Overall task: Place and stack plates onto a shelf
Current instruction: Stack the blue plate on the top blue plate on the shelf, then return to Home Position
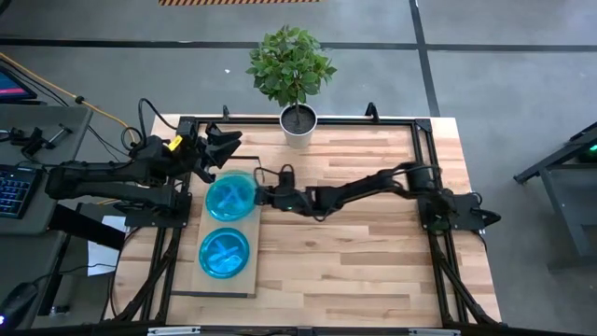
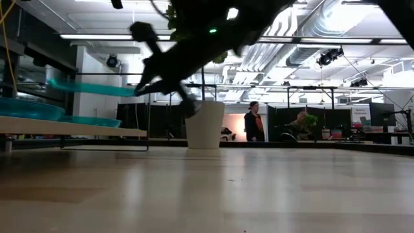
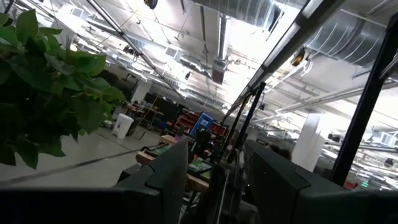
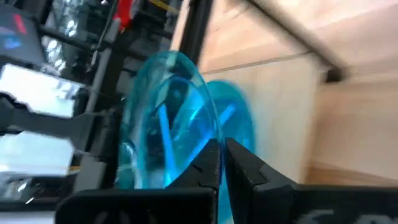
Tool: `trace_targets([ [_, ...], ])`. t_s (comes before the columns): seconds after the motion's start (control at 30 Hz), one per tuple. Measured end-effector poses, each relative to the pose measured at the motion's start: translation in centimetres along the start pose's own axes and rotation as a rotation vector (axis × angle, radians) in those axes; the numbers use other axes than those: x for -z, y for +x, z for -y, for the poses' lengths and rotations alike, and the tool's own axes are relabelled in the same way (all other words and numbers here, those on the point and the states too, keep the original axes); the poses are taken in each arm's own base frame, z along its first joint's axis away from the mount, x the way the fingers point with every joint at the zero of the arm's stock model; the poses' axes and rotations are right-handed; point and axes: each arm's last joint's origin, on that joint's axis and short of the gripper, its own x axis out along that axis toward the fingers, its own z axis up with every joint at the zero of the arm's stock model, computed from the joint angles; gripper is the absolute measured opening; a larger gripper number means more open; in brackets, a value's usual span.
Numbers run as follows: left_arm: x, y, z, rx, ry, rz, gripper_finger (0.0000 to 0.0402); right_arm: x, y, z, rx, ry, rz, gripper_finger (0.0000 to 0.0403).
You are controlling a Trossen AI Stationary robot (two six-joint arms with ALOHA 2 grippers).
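The pale wooden shelf (image 1: 244,280) (image 2: 71,127) stands raised along the table's left side. A stack of cyan plates (image 1: 224,253) (image 2: 22,109) rests on its near half. Another plate (image 2: 90,121) (image 4: 239,118) lies on its far half. My right gripper (image 1: 264,196) (image 4: 222,163) reaches across from the right and is shut on one more plate (image 1: 229,197) (image 2: 87,87) (image 4: 165,118), held above the far half. My left gripper (image 1: 222,147) (image 3: 214,180) waits open beyond the shelf's far end, touching nothing. My right gripper pinches the plate's rim (image 4: 208,146) on the side toward the table's right, between its two fingers. The fingers come in about level from the right. The plate is lifted clear above the shelf and the plate lying there, roughly level in the low view.
A white pot with a green plant (image 1: 298,124) (image 2: 204,124) stands at the table's far edge, close to the shelf's far end. Black frame rails (image 1: 422,159) run around the tabletop. Bare wood (image 1: 354,252) fills the middle and right. People stand in the room beyond.
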Motion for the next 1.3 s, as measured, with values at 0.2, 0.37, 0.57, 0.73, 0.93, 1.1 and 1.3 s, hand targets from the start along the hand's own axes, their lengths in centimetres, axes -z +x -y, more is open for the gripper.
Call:
trace_targets([
  [0.2, 0.0, 0.0, 0.0, -0.002, 0.000, -0.005, 0.0147, 0.9, 3.2, -0.8, 0.024, -0.014, -0.019, 0.0000],
  [0.37, 0.1, 0.0, 0.0, 0.003, 0.000, -0.007, 0.0147, 1.2, 4.2, -1.1, 0.046, -0.025, -0.033, 0.0000],
  [0.57, 0.1, 0.0, 0.0, 0.003, 0.000, -0.012, 0.0147, 1.3, 4.2, -1.1, 0.045, -0.074, -0.071, 0.0028],
  [0.73, 0.3, 0.0, -0.1, -0.003, 0.003, -0.028, 0.0147, 1.3, 4.2, -1.0, 0.052, -0.093, -0.079, 0.0106],
  [0.93, 0.3, 0.0, -0.1, 0.009, 0.012, -0.036, 0.0147, 0.0, 4.2, -1.7, -0.010, -0.206, -0.165, 0.0174],
  [1.1, 0.3, 0.0, 0.0, 0.012, 0.030, -0.035, 0.0147, -1.6, 3.3, -2.6, 0.003, -0.310, -0.240, 0.0181],
  [1.3, 0.3, 0.0, 0.0, 0.012, 0.047, -0.035, 0.0147, -4.2, 0.7, -3.7, 0.087, -0.491, -0.363, 0.0181],
])
